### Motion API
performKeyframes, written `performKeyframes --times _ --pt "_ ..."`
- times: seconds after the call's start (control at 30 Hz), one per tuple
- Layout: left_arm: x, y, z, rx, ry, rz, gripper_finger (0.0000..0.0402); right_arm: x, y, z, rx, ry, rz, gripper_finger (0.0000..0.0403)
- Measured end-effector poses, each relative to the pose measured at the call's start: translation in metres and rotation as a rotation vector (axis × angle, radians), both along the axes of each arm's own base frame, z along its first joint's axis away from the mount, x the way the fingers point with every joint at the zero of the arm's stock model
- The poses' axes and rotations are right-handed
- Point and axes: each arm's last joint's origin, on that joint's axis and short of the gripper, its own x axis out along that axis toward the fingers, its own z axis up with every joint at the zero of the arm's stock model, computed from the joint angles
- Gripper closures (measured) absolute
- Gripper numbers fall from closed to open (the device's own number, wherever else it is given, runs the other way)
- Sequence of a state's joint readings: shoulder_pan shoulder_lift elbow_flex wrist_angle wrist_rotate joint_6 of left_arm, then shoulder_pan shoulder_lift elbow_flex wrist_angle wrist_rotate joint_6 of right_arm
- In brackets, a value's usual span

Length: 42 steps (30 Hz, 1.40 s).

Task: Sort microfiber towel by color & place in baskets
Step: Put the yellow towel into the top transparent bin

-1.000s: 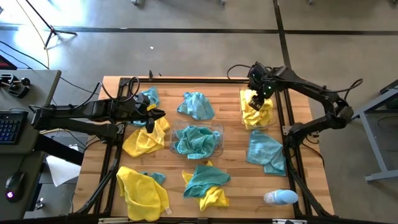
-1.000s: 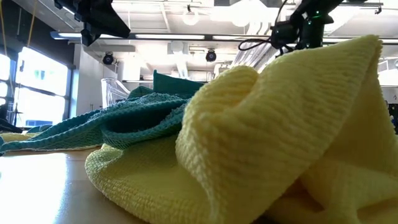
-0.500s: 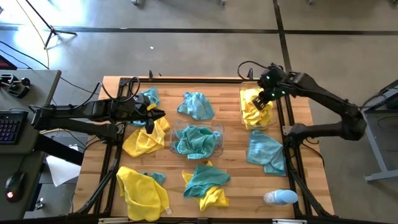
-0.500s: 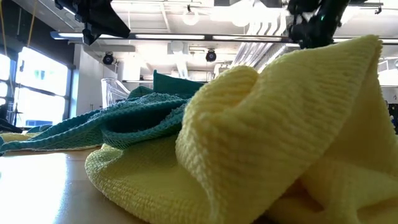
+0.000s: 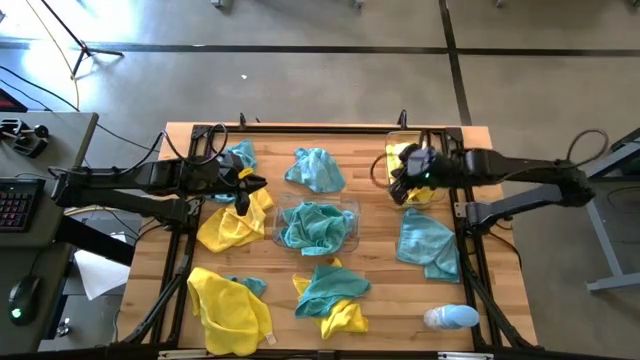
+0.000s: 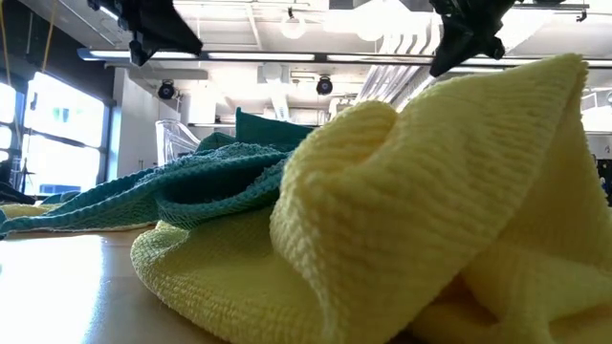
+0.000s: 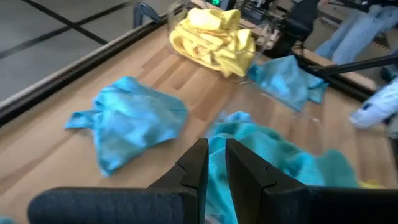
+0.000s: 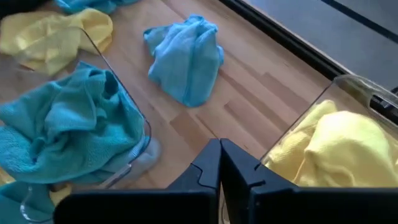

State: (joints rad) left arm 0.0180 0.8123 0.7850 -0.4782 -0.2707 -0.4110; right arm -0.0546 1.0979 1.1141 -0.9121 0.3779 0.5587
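Note:
Yellow towels fill the far-right basket (image 5: 412, 178) (image 8: 311, 112). Teal towels fill the middle basket (image 5: 316, 226) (image 8: 140, 124). Loose teal towels (image 5: 315, 168) (image 5: 428, 243) and yellow towels (image 5: 235, 220) (image 5: 232, 305) lie spread on the table. My right gripper (image 5: 398, 182) (image 8: 219, 152) is shut and empty, hanging by the yellow basket's left side and pointing toward the middle basket. My left gripper (image 5: 245, 190) (image 7: 217, 163) hangs above the yellow towel at the left, with a narrow gap between its fingers and nothing in it.
A mixed teal-and-yellow heap (image 5: 330, 295) lies at the near middle, so close to the low camera that it fills that view (image 6: 430, 220). A pale bottle (image 5: 450, 317) lies at the near right. A small teal towel (image 5: 240, 155) sits at the far left.
My right gripper has moved to the yellow basket's left side. It has gone up and toward the table's left and near side, and has turned until its fingers point at the middle basket. The yellow towels stay in their basket. My left arm has kept still.

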Motion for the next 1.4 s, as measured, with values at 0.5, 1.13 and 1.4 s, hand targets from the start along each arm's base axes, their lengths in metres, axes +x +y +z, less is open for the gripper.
performKeyframes --times 0.5,1.13,1.4 --pt "0.059 -0.057 0.028 -0.027 0.242 -0.023 0.036 0.011 0.058 -0.026 -0.087 0.003 0.233 0.0403" --pt "0.059 -0.152 0.04 -0.292 0.785 0.157 0.0401 -0.011 0.1 -0.079 0.1 -0.171 0.49 0.0403" --pt "0.05 -0.188 0.026 -0.422 0.744 0.349 0.0368 -0.012 0.102 -0.079 0.072 -0.16 0.537 0.0403"
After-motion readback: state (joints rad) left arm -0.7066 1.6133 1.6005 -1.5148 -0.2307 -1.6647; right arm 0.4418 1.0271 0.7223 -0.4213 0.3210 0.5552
